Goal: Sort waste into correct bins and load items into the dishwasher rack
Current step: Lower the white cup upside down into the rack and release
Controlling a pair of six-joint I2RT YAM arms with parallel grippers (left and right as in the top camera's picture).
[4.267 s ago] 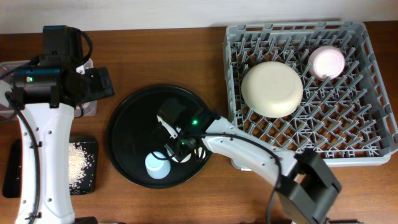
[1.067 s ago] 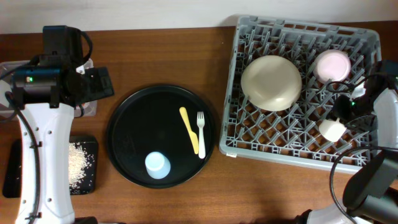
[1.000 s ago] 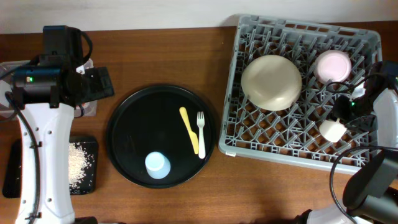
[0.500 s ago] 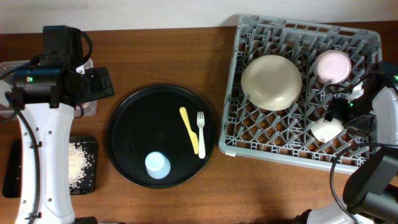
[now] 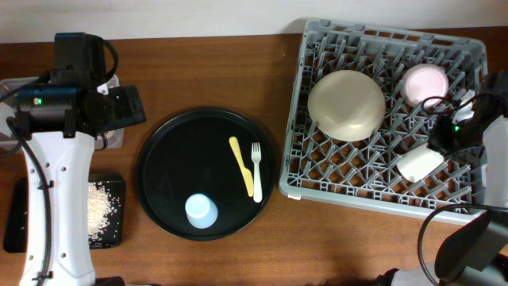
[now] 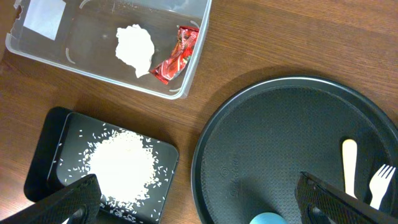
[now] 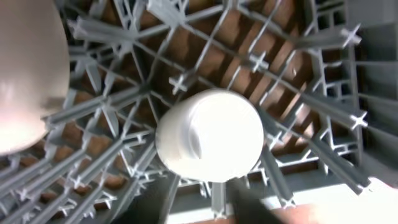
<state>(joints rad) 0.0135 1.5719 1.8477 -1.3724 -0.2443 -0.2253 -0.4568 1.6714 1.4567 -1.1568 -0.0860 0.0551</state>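
Note:
The grey dishwasher rack [image 5: 373,184] holds the cream plate [image 5: 347,104], the pinkish bowl [image 5: 422,83] and the white cup [image 5: 419,164], which lies tilted on the pegs. My right gripper [image 5: 442,142] is closing just behind the cup; in the right wrist view the cup [image 7: 208,134] rests on the rack [image 7: 118,93] beyond my fingers [image 7: 208,208]. The light blue cup [image 5: 201,211], yellow knife [image 5: 242,164] and white fork [image 5: 255,170] lie on the round black tray. My left gripper [image 6: 199,205] is open and empty, high above the table.
The clear tub [image 6: 74,59] holds the tissue ball [image 6: 135,48] and red wrapper [image 6: 176,55]. The shallow black tray [image 6: 53,134] holds the rice grains [image 6: 121,165]. The round black tray [image 5: 159,171] sits mid-table.
The right gripper has let go of the white cup in the rack and drawn back a little to the upper right; the cup now lies tilted. The left arm has not moved.

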